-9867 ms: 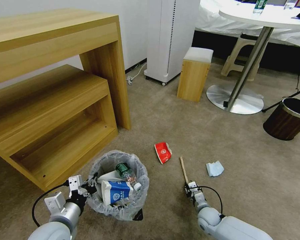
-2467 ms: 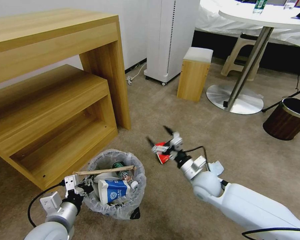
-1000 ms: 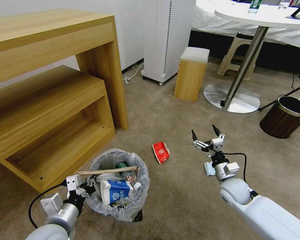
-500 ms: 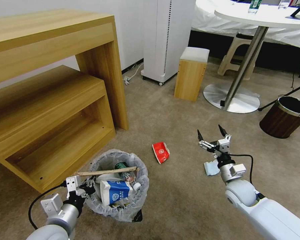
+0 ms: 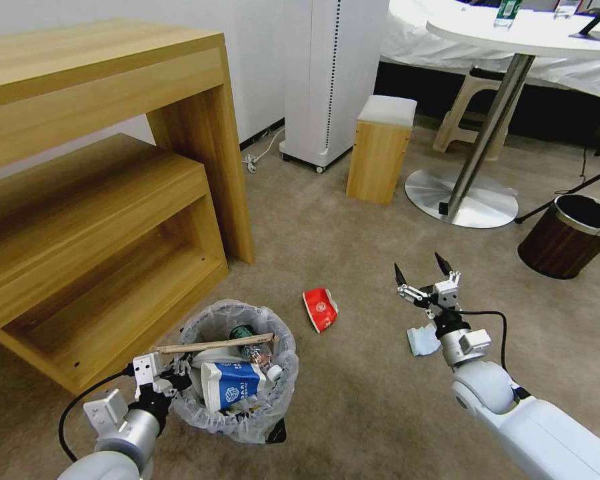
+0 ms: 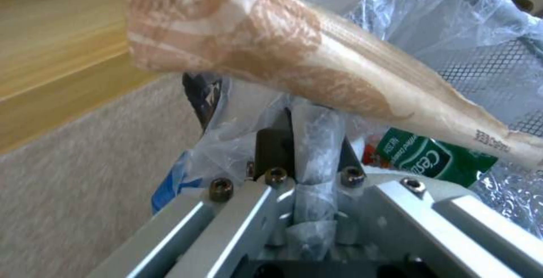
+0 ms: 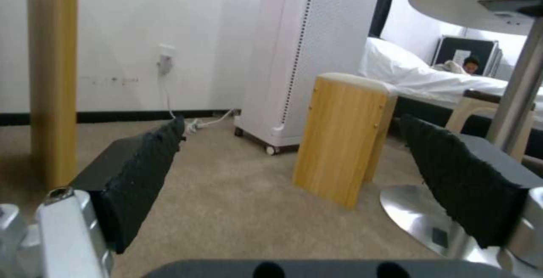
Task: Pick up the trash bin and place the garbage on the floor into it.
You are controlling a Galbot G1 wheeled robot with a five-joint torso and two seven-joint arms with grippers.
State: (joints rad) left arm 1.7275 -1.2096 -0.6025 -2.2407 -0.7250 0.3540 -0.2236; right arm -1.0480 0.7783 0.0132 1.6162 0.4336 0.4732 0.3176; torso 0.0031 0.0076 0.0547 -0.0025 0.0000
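Head view: high vantage, facing forward and down across the floor [image 5: 353,240], both arms in the lower corners. Left wrist view: extremely close, looking along its gripper into the trash bin [image 6: 486,57], which the head view shows at lower left [image 5: 237,373]. Right wrist view: low, near-level, facing the wooden stool [image 7: 342,138] also seen from the head [image 5: 379,157].
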